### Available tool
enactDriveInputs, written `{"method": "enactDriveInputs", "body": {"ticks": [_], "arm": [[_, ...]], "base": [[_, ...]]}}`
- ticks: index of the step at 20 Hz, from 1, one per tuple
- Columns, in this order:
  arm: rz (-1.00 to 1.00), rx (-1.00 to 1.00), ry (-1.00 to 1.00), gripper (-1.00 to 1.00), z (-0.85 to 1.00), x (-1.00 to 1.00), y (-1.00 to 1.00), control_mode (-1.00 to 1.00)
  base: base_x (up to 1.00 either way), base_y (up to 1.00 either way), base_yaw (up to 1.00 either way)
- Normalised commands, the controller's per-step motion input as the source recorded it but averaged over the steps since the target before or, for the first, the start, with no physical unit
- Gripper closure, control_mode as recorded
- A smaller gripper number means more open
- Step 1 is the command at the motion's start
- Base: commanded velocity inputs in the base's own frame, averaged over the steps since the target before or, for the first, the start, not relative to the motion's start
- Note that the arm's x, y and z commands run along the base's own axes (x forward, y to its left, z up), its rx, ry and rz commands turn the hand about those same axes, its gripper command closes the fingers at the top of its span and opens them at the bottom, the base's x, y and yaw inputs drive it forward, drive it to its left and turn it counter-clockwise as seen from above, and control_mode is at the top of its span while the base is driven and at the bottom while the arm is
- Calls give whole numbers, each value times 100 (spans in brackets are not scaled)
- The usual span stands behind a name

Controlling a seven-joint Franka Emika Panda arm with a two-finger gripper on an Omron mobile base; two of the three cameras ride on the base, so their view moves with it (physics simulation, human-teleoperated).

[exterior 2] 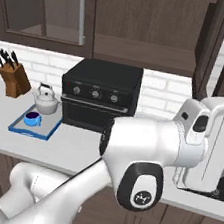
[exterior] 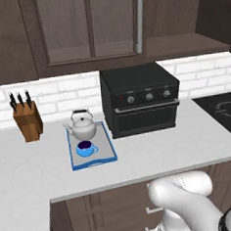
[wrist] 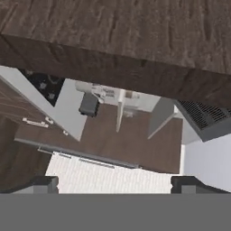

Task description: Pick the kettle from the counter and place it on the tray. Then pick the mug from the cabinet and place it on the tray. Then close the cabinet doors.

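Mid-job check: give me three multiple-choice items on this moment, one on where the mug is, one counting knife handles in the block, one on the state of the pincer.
1. Where is the mug?
A) on the tray
B) on the oven
C) beside the knife block

2. How many knife handles stick out of the block?
A) one
B) three
C) six

3. The pincer is:
A) shut on the kettle
B) shut on the mug
C) open, holding nothing

Key: 1 A, the mug sits on the tray in front of the kettle. 2 C, six dark handles rise from the knife block. 3 C, the pincer tips stand wide apart.

White brick wall behind black oven and knife block.
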Motion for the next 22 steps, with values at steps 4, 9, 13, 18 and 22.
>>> {"method": "enactDriveInputs", "body": {"ticks": [4, 9, 13, 18, 22], "arm": [[31, -3, 0, -100, 0, 19, -36, -100], [42, 0, 0, -100, 0, 49, -8, -100], [45, 0, 0, -100, 8, 39, 0, -100], [44, -9, 0, -100, 7, 14, 44, -100], [42, -4, 0, -100, 14, 36, 40, -100]], "base": [[0, 0, 0], [0, 0, 0], [0, 0, 0], [0, 0, 0], [0, 0, 0]]}}
